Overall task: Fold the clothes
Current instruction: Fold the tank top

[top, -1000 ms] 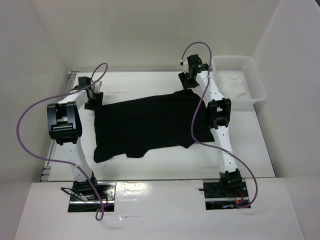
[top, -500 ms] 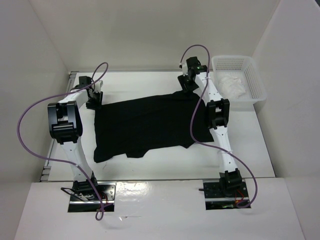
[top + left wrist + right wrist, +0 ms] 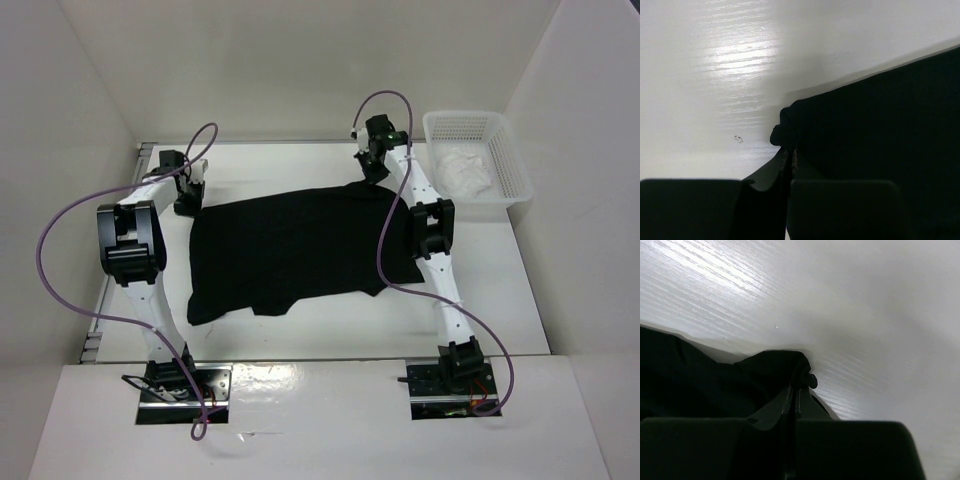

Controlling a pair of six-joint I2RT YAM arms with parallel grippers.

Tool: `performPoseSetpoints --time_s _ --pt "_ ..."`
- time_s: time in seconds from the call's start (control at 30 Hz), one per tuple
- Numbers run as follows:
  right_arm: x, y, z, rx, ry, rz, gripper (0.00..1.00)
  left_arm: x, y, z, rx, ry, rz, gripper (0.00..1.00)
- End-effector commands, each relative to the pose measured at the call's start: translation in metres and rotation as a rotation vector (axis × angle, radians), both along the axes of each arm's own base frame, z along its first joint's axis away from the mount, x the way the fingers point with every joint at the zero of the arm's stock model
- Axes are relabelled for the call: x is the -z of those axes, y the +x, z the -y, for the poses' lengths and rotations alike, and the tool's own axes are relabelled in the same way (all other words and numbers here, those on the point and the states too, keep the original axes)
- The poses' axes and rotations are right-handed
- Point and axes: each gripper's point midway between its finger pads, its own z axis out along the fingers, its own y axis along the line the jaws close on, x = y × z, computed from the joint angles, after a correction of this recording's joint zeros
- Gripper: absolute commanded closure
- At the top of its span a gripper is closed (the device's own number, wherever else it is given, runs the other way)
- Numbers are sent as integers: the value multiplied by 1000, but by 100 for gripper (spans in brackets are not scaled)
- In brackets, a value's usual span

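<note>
No fold made yet: shirt is spread flat mid-counter, its two far corners are pinched by left hand and right hand, both clamped on fabric; all folds are left to be done.

The left arm and right arm are white tubes with chunky black joints, each trailed by a looping purple cable. The left gripper and right gripper are black.
</note>
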Motion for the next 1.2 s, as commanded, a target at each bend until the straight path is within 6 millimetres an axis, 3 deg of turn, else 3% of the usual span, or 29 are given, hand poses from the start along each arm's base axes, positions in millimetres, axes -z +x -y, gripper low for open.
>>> performPoseSetpoints --time_s 0.0,0.03,0.13,0.17,0.3,0.37,0.4,0.47,0.5,0.57,0.6,0.67,0.7,0.77,0.8,0.83,0.93,1.0,1.17 --pt "-35 2 -2 6 1 54 100 3 -6 -8 -1 30 -41 100" --pt "-66 8 -4 7 18 117 100 -9 -2 -9 -2 32 -27 100" --pt "-116 14 0 25 20 227 100 -61 14 -12 4 52 67 100" --pt "-146 11 3 33 23 274 100 -75 18 -12 4 57 91 100" --pt "-226 5 7 30 45 435 100 -151 29 -17 9 101 235 100" --pt "-245 1 14 40 52 468 100 -180 27 -17 7 111 289 100" --pt "-274 -5 18 43 52 526 100 -190 25 -16 7 113 304 100" --pt "-287 -11 25 52 54 543 100 -216 20 -20 -4 124 358 100" --pt "-307 -20 27 44 52 577 100 -224 18 -22 -11 134 374 100" --pt "-321 -27 30 23 36 605 100 -254 13 -21 -13 145 438 100" --pt "-343 -35 35 36 37 650 100 -260 9 -22 -19 152 442 100" --pt "-355 -44 40 30 18 674 100 -290 -1 -24 -31 166 506 100" --pt "-376 -57 44 39 20 711 100 -300 -6 -23 -32 169 529 100" --pt "-382 -68 47 40 21 717 100 -328 -22 -23 -47 170 606 100" --pt "-389 -74 48 41 25 733 100 -328 -28 -26 -56 174 612 100" --pt "-397 -87 51 42 27 741 100 -347 -41 -24 -57 183 661 99" --pt "-412 -112 57 50 42 772 100 -369 -61 -19 -65 187 726 98" --pt "-422 -128 60 52 49 797 100 -379 -70 -17 -65 192 751 98" --pt "-422 -150 65 52 49 799 100 -384 -84 -15 -53 211 769 98"
